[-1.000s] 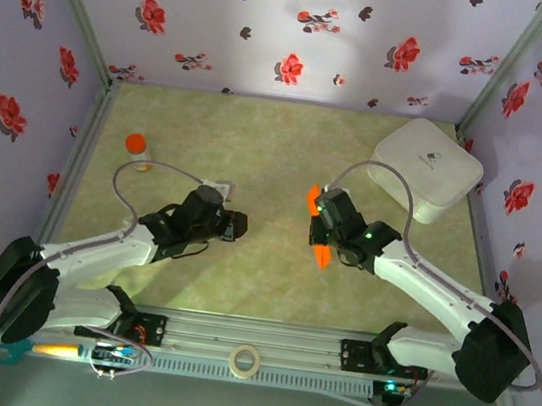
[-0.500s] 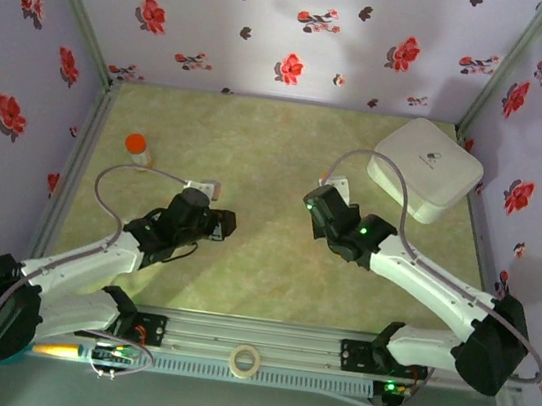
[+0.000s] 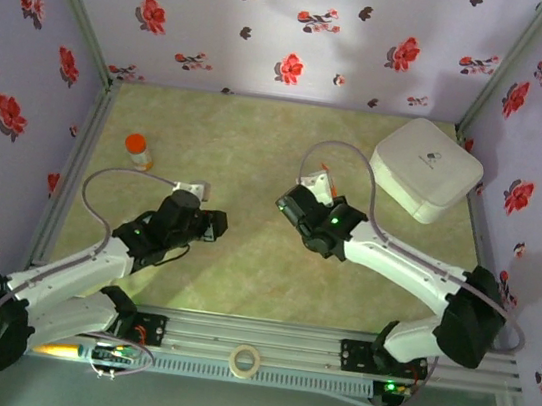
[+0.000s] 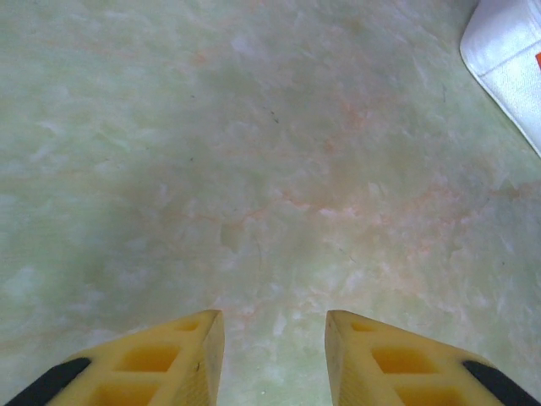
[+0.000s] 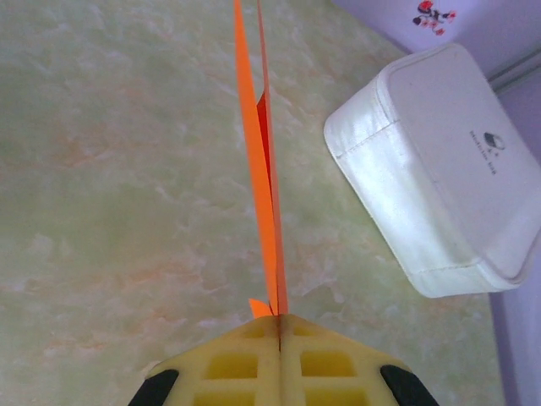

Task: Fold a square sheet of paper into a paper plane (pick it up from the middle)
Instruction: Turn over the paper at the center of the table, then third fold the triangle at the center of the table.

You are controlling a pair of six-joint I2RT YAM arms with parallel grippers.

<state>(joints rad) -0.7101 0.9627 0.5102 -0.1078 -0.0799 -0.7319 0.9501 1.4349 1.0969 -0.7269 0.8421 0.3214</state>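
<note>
R gripper (image 5: 279, 321) swung left; paper plane (image 5: 260, 169) pinched btwn fingers (image 5: 254, 340).

Pale green, marbled table (image 3: 259, 141), flat and matte, boxed in by flowered walls on three sides. Bears a white case (image 3: 426, 168) in the far right corner, lying flat, rounded at the corners, small dark mark on its top. Well to the left of the white case, by the left wall: a small orange-capped bottle (image 3: 138, 151), upright. Much nearer than the white case and to its left, on the grey strip along the near edge: a roll of tape (image 3: 245, 361), lying flat.
</note>
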